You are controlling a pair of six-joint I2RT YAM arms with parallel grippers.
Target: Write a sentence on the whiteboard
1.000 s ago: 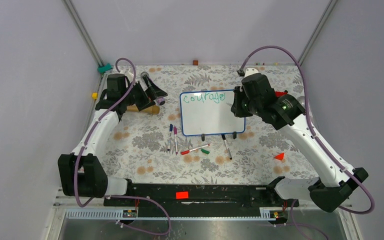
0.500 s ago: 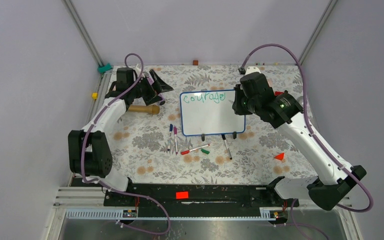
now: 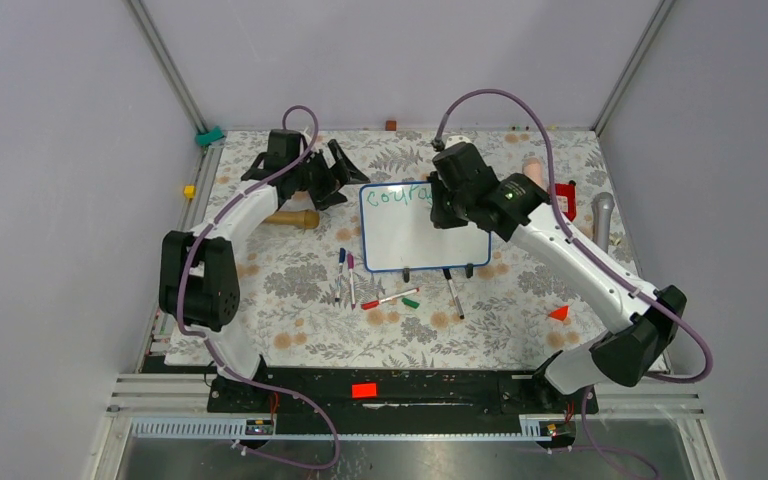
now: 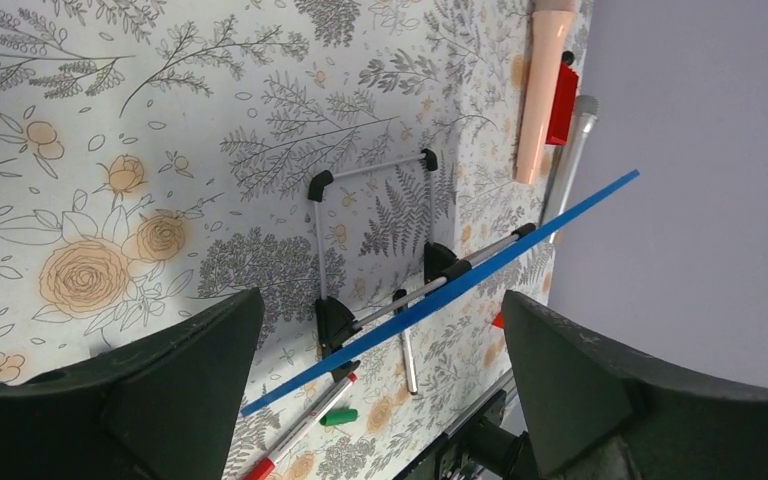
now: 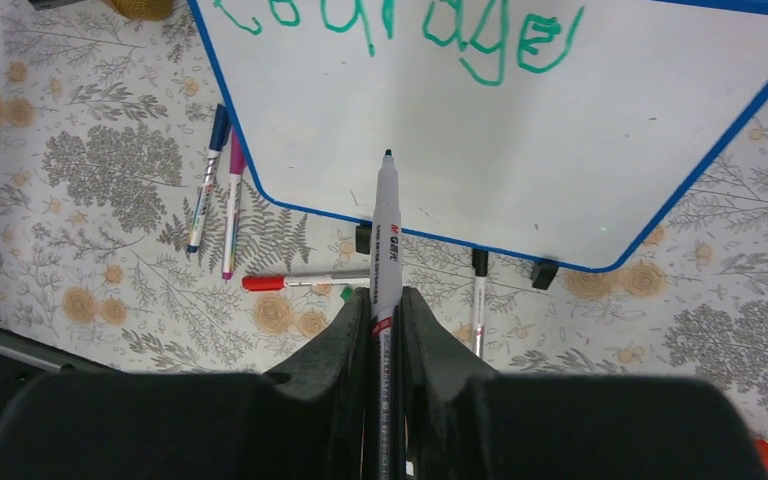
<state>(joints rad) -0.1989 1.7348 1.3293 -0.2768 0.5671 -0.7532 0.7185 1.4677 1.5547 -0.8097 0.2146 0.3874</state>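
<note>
Green lettering first: the sentence (image 5: pixel 400 30) runs along the top of the right wrist view and reads "courage", its upper strokes cut off by the frame edge. Centre of the top view, the whiteboard (image 3: pixel 410 240) stands on its black feet on the floral cloth (image 3: pixel 290 290).

Right arm comes in from the lower right, elbow bent, wrist folded down over the board's upper right corner. From above the right gripper (image 3: pixel 452 205) hides the last letters, so only "coura" reads there. Its fingers are together, clamped on the marker (image 5: pixel 385 240), which points up the frame with its tip over the blank white below the word. Whether the tip touches the surface, can't tell.

Left arm stretches up the left side, the left gripper (image 3: pixel 335 170) hanging just beside the board's upper left corner. In the left wrist view its dark fingers (image 4: pixel 180 350) are spread wide apart, and the board shows only edge-on as a thin blue line, its face hidden.

Loose pens (image 3: pixel 380 295) lie scattered below the board's bottom edge, too small to make out in detail.
</note>
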